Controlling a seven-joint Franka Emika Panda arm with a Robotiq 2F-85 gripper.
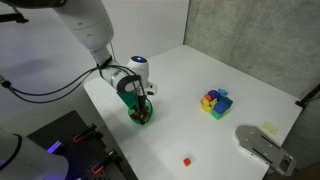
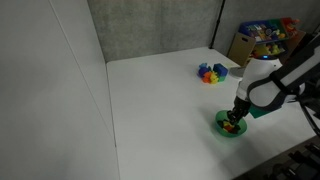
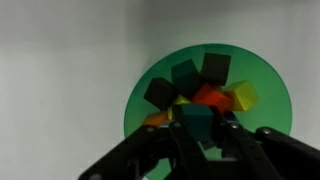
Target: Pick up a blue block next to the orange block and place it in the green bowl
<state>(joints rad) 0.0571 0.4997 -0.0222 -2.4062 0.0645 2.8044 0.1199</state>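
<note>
The green bowl [image 3: 143, 95] lies right below my gripper and holds several blocks: dark, red, yellow and orange. My gripper [image 3: 198, 128] is shut on a blue-teal block [image 3: 196, 122] and holds it just above the pile in the bowl. In both exterior views the gripper [image 1: 141, 106] [image 2: 237, 113] hangs straight down into the bowl [image 1: 133, 117] [image 2: 221, 127]. A pile of coloured blocks [image 1: 215, 101] [image 2: 211, 73], blue, yellow, red and green among them, sits farther off on the white table. An orange block can be made out there.
A small red block [image 1: 186, 160] lies alone near the table's front edge. A grey device [image 1: 262, 146] sits at the table's corner. A box of toys [image 2: 262, 40] stands beyond the table by the wall.
</note>
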